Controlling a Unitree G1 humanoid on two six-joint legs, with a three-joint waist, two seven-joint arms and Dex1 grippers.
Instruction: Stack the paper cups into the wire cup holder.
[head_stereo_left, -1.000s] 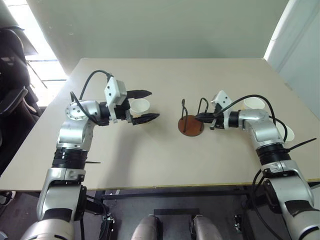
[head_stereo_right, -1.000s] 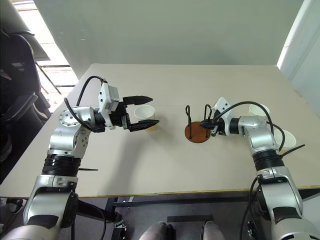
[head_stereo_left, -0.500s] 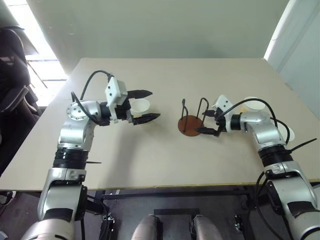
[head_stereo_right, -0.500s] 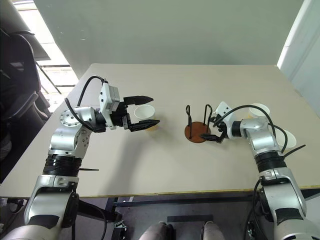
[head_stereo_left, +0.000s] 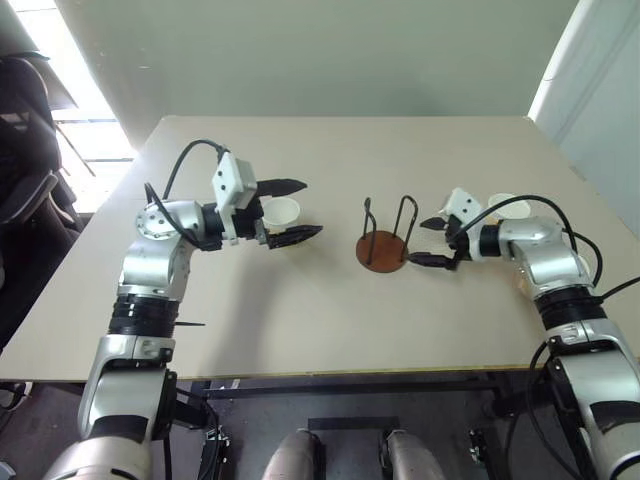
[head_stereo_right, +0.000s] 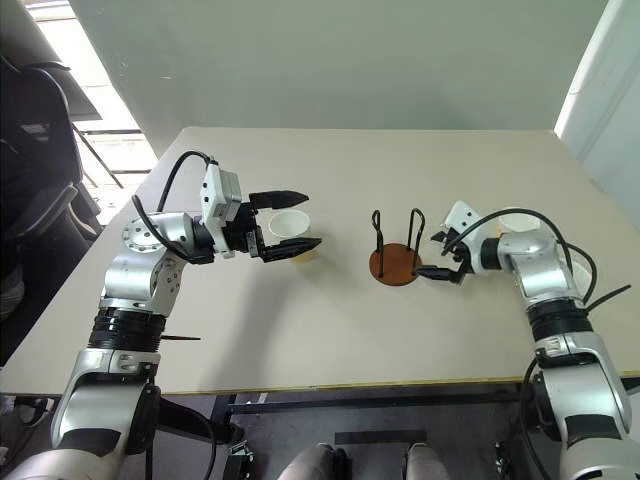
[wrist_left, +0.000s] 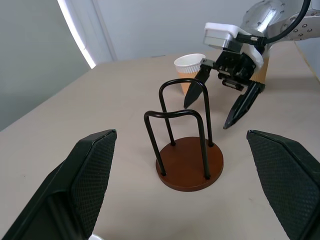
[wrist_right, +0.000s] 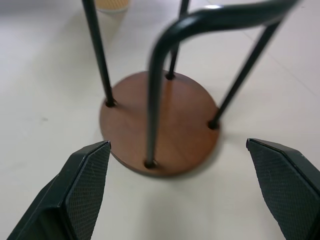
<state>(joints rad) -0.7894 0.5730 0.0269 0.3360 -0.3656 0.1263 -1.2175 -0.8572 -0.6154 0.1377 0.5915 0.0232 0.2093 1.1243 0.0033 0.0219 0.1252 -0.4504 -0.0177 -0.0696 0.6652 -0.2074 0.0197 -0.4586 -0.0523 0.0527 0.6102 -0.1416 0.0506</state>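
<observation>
Wire cup holder (head_stereo_left: 383, 243) stands empty on the surface (head_stereo_left: 330, 310); no cup stacked yet. Left gripper (head_stereo_left: 285, 211) jaws released, spread around one paper cup (head_stereo_left: 280, 212), not clenched. Right gripper (head_stereo_left: 430, 243) jaws released, empty, just beside the holder's base. Another cup (head_stereo_left: 508, 207) sits behind the right arm. All stacking remains.

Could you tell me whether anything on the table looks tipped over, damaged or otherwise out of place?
Nothing stands out. The wire cup holder stands upright and empty on the table, and the paper cup between the open left pincer's fingers sits upright, as does another behind the right pincer.
</observation>
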